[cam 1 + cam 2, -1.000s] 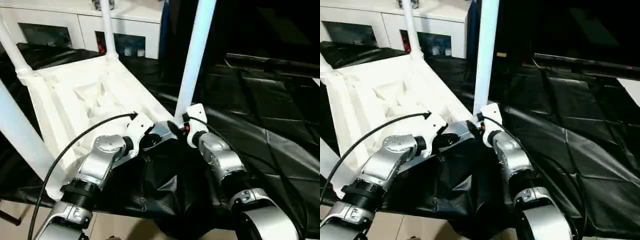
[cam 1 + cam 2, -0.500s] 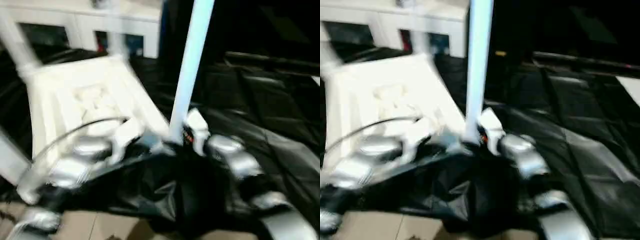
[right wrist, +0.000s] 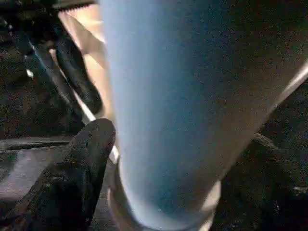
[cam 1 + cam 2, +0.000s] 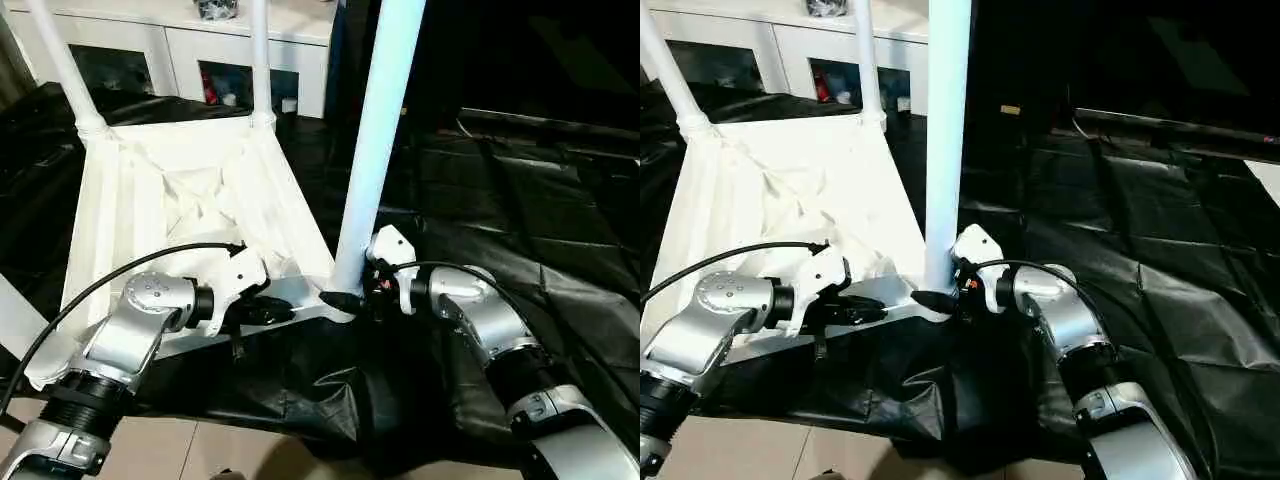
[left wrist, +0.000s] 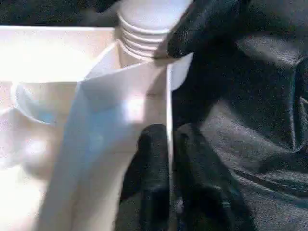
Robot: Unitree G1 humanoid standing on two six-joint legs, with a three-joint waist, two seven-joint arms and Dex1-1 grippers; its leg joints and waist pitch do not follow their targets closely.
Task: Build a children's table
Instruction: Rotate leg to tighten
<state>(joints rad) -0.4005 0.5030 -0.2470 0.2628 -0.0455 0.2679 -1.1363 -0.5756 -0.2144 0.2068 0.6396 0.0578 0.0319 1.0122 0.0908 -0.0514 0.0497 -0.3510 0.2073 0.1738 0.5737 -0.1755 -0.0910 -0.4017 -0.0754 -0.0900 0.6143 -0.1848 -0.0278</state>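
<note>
Pincers low at the near corner: left pincer (image 5: 168, 159) clamped on tabletop rim (image 5: 166, 96), right pincer (image 3: 159, 159) around leg (image 4: 375, 150).

One tabletop (image 4: 180, 200), four legs (image 4: 380, 140)

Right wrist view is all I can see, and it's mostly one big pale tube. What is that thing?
Observer: A table leg, standing upright in the near corner socket of the upside-down table top. The right hand is at its base.
Operator: And the black fingers in the background?
Observer: That's the left hand, pinching the table top's thin rim wall beside that corner.
Operator: Are any other legs fitted?
Observer: Yes, two far legs stand upright in their corner sockets.
</note>
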